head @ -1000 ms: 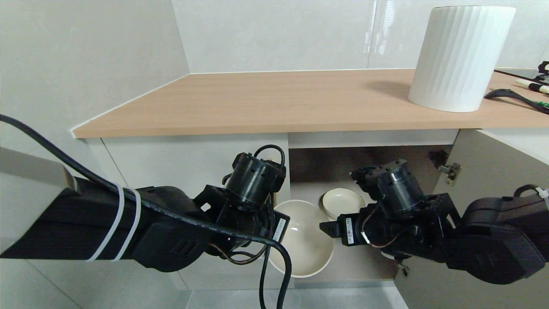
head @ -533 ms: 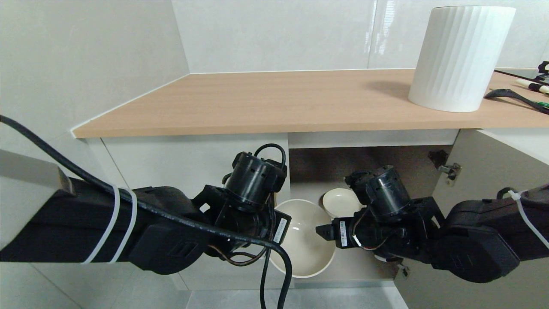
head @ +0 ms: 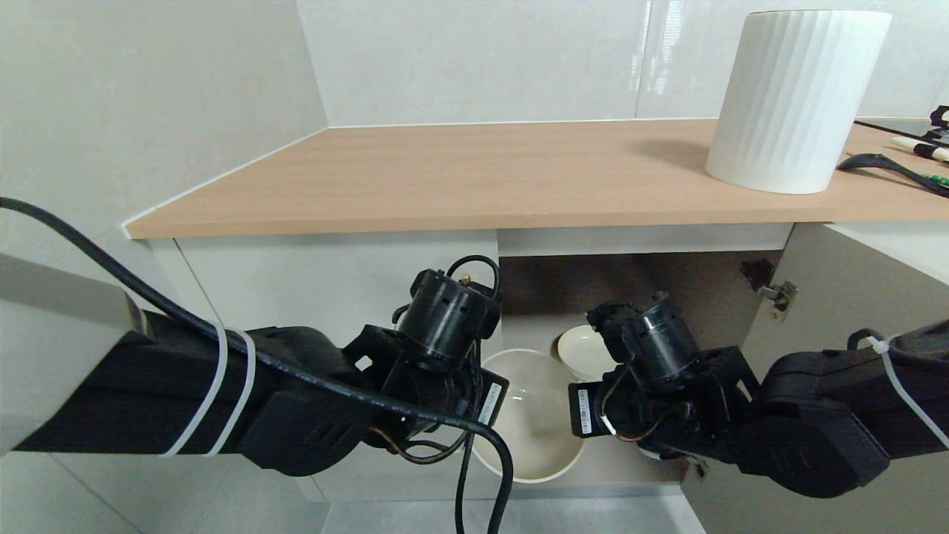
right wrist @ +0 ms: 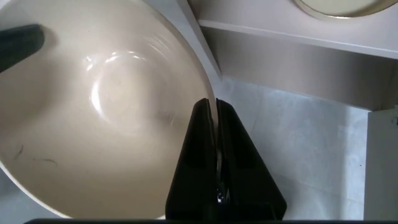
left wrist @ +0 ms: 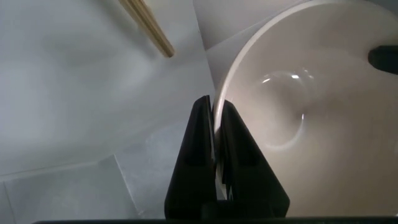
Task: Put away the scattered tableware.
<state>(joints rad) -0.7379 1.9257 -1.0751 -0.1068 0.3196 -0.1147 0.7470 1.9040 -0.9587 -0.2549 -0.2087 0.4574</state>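
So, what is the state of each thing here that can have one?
large bowl, held at the rim from two sides
left hand, shut on the large bowl
right hand, shut on the large bowl
small dish, resting inside the cabinet
cabinet door, open

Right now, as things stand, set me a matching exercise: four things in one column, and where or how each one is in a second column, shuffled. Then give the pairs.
Things
1. big bowl
2. small plate
3. white ribbed jar
4. cupboard door

Place or state
A. standing on the wooden counter
B. swung open on the right side
C. gripped at the rim by the left gripper and the right gripper
D. lying inside the cupboard, behind the big bowl

Pairs: 1-C, 2-D, 3-A, 4-B.
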